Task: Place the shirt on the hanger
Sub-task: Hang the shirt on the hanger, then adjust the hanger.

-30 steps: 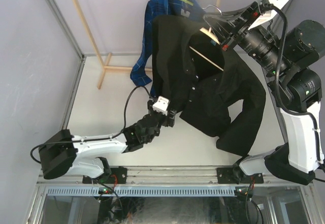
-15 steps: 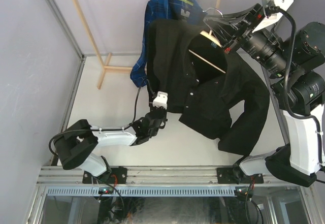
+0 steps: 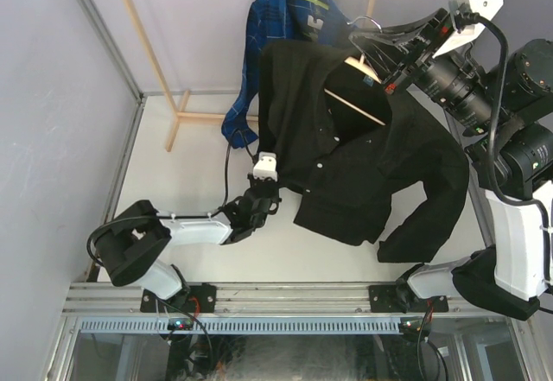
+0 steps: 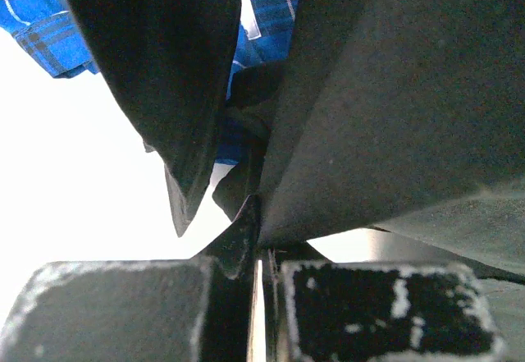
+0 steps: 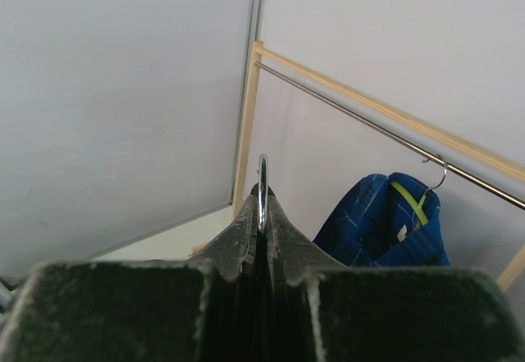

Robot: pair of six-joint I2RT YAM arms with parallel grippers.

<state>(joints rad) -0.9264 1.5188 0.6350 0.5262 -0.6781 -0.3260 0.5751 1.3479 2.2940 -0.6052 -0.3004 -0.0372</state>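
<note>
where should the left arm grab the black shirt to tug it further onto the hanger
Pinch the shirt by its loose front edge, low on the robot's left side, coming from below and left. That edge hangs free as a thin fold clear of the hanger; the left gripper is shut on it, the right gripper on the hook.

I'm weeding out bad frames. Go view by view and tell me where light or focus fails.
Top view: even light, sharp, but the black shirt loses its folds in darkness. Left wrist: the table behind the cloth is blown out white, and the left gripper's fingers are blurred up close. Right wrist: the right gripper's fingers are soft, the hanger's hook glints, the far blue shirt is clear.
</note>
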